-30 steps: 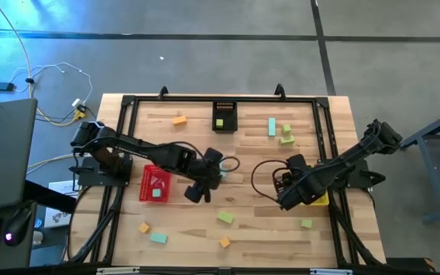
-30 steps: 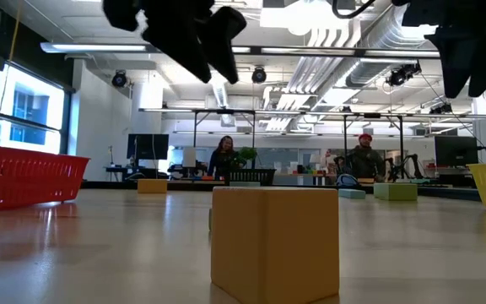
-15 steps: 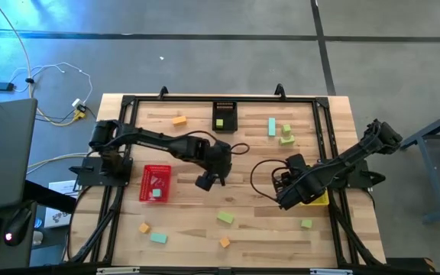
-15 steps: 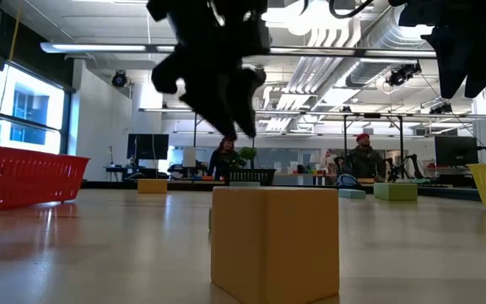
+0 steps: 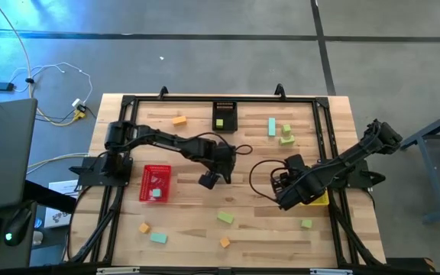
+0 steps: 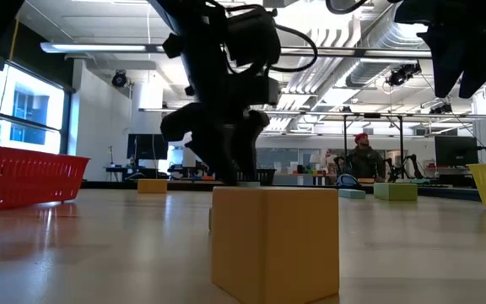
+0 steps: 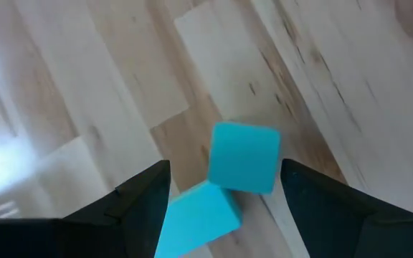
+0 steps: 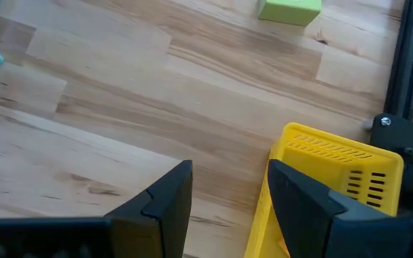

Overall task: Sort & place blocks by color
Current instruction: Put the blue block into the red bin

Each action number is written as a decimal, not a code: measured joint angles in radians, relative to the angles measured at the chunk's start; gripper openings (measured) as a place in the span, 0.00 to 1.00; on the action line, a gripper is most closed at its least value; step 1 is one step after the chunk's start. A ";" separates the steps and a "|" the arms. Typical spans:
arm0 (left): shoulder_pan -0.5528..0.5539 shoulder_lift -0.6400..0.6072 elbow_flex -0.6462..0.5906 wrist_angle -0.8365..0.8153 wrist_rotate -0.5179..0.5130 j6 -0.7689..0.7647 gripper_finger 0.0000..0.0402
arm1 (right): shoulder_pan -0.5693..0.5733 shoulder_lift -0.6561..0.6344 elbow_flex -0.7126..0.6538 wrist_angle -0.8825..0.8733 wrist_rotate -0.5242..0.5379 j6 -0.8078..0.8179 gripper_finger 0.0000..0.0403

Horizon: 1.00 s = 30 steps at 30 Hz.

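Observation:
My left gripper stands open, pointing steeply down, low over the middle of the table. Between its fingers two mint-teal blocks lie on the wood, one touching the other at a corner; I cannot tell whether the fingers touch them. My right gripper hangs open with nothing in it, beside the yellow bin, at the table's right. Other blocks lie scattered: orange, lime green, a teal bar.
A red bin with a block in it sits left of my left gripper. A black bin holding a green block stands at the far edge. More blocks lie near the front edge. An orange block fills the low view's foreground.
My left gripper has come down toward the table and moved away from the red bin toward the table's middle, over the two teal blocks, staying open. My right arm has kept still.

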 joint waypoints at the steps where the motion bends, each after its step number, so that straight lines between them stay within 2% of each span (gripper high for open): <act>1: -0.001 0.008 0.000 0.001 0.001 0.006 0.63 | 0.000 0.000 0.000 0.002 0.002 0.000 0.42; 16: -0.003 0.037 0.000 0.058 0.077 -0.001 0.60 | 0.000 0.000 0.000 0.007 0.002 0.000 0.42; 21: -0.001 0.040 0.000 0.054 0.106 -0.022 0.49 | 0.000 0.000 0.000 0.009 0.003 0.000 0.42; 27: -0.001 0.039 0.000 0.043 0.131 -0.029 0.27 | 0.000 0.000 0.000 0.009 0.003 0.000 0.42; 30: -0.001 0.030 0.000 0.003 0.184 -0.029 0.26 | 0.000 0.000 0.000 0.010 0.004 0.000 0.42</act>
